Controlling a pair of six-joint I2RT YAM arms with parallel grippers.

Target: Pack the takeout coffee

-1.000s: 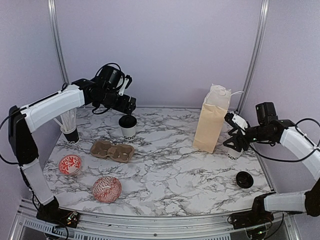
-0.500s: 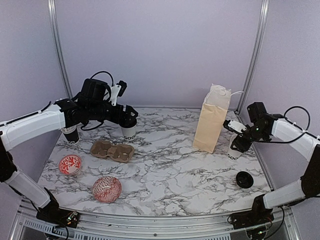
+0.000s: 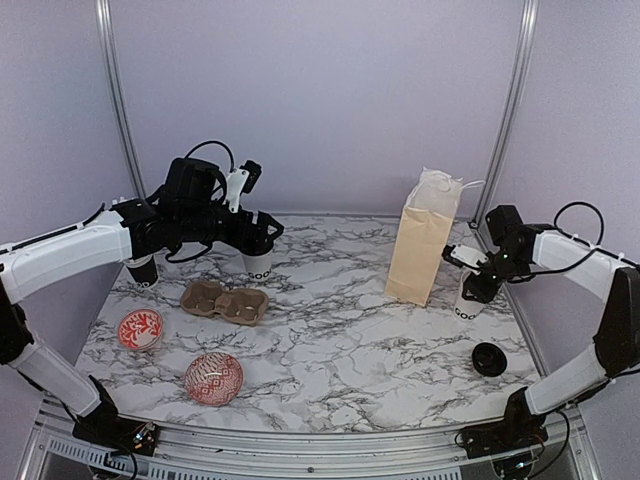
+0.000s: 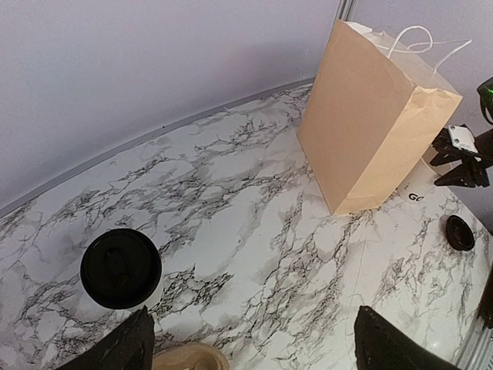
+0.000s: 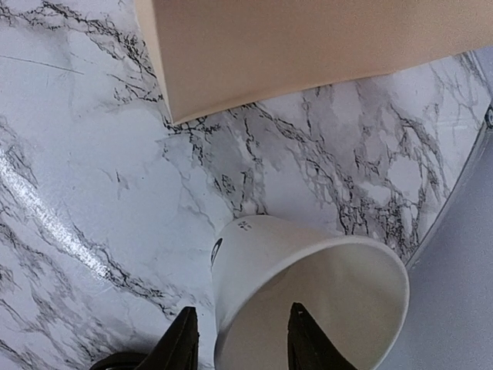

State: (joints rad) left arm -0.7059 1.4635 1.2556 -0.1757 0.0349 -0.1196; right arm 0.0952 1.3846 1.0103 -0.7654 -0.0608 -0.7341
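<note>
while left gripper [image 4: 254, 335] gapes wide, right gripper [image 5: 243, 330] sits parted astride lidless cup [image 5: 327, 281] rim.

Marble table [image 3: 340, 340], paper bag [image 3: 425, 240], pulp carrier [image 3: 225, 301], lidded cup [image 3: 258, 260], open cup [image 3: 467, 303], loose lid [image 3: 489, 358], two bowls [image 3: 140, 328] [image 3: 213, 378]

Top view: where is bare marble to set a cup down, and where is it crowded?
Widest bare patch: mid-table, between the pulp carrier and the paper bag, running forward to the strip between the nearer patterned bowl and the loose lid. Crowded: the left side around the lidded cup, and the right rear, where the open cup stands beside the bag.
</note>
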